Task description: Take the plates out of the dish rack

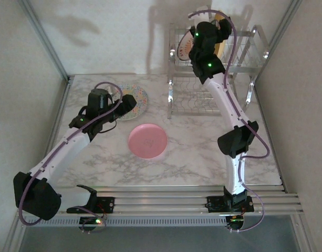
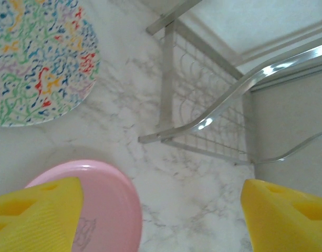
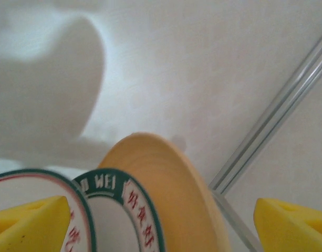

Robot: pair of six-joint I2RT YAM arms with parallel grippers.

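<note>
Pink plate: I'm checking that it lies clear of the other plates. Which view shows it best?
Top external: the whole pink plate lies flat on the table, apart from the speckled plate. The left wrist view catches just part of its rim, partly behind a yellow fingertip.

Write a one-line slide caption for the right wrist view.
Open right gripper over a yellow-orange plate and a green-rimmed plate.
</note>
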